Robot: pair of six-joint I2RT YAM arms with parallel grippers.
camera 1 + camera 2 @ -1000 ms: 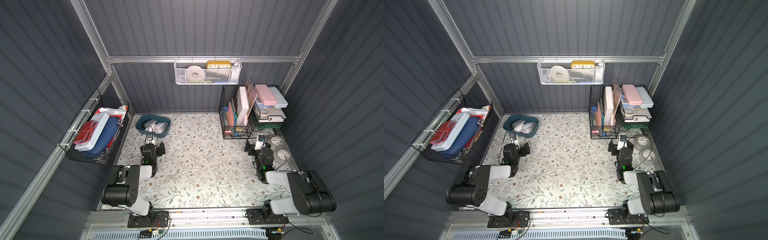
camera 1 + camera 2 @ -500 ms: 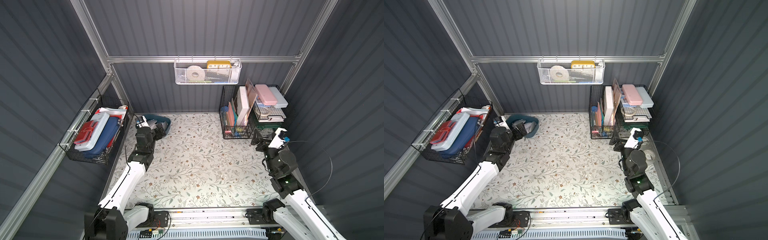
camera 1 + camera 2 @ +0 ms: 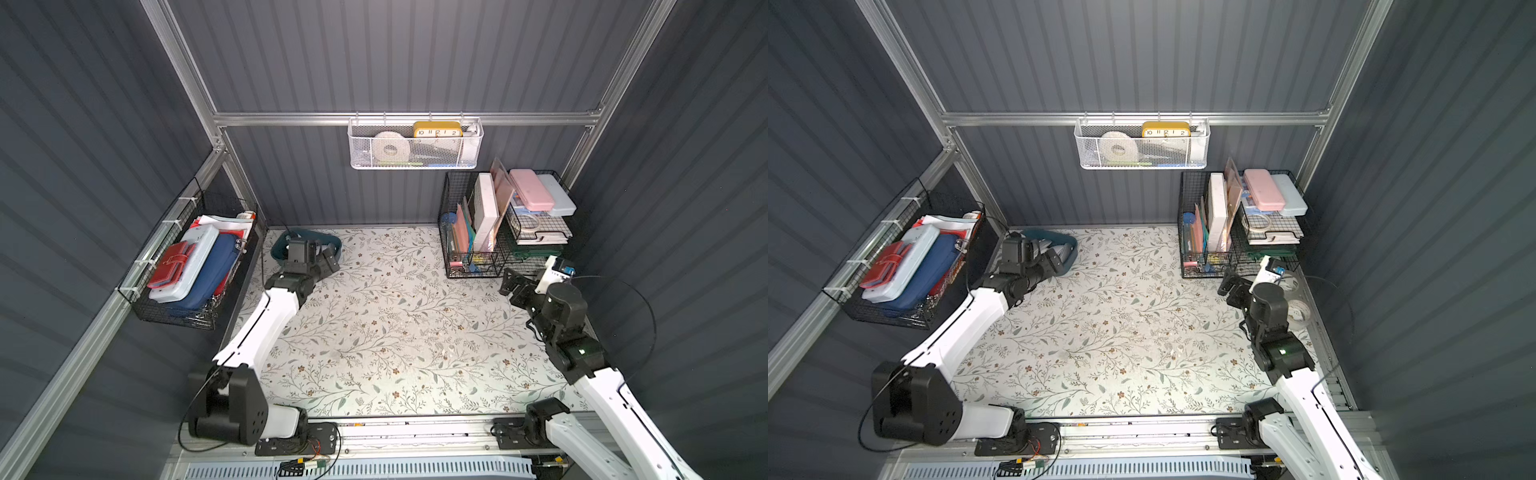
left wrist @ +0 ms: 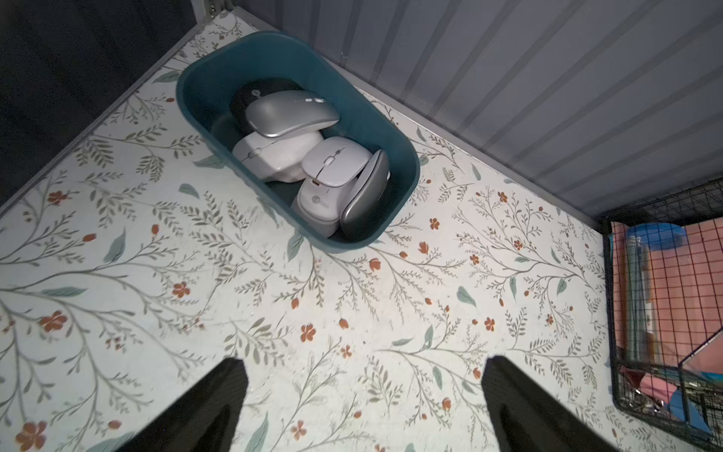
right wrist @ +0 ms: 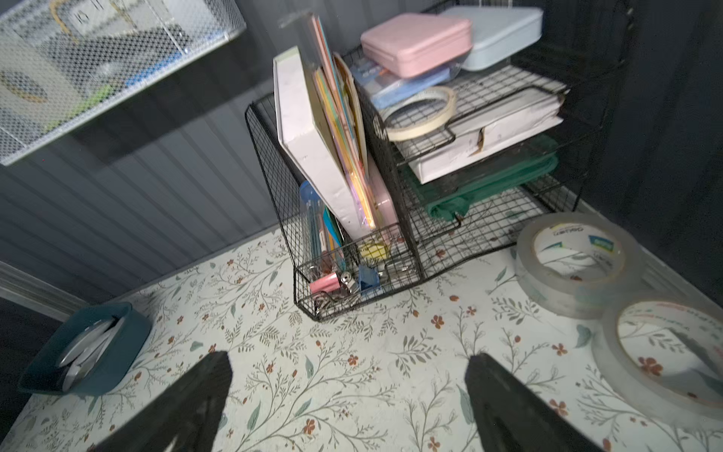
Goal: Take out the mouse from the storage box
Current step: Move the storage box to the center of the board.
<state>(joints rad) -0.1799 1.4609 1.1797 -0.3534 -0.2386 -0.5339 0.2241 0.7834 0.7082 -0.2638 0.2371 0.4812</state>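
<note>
The storage box (image 4: 397,154) is a dark teal tub at the back left corner of the floral table, partly hidden behind my left wrist in both top views (image 3: 336,243) (image 3: 1072,246). It holds several mice: a silver mouse (image 4: 291,113) lies on top, white ones (image 4: 336,160) sit below it, a black one (image 4: 250,92) is at the far end and a grey one (image 4: 365,197) stands on edge. My left gripper (image 4: 364,362) hangs open just short of the box (image 3: 320,257), with nothing between its fingers. My right gripper (image 5: 349,356) is open and empty above the table's right side (image 3: 517,286).
A black wire desk organiser (image 3: 469,249) full of books and cases stands at the back right. Two clear tape rolls (image 5: 575,262) (image 3: 1298,313) lie beside my right gripper. A black wire basket (image 3: 187,270) hangs on the left wall, a white mesh basket (image 3: 415,145) on the back wall.
Both arms have unfolded from their low rest pose. The left gripper has risen just short of the storage box; the right has risen beside the wire organiser. Both stayed open.
</note>
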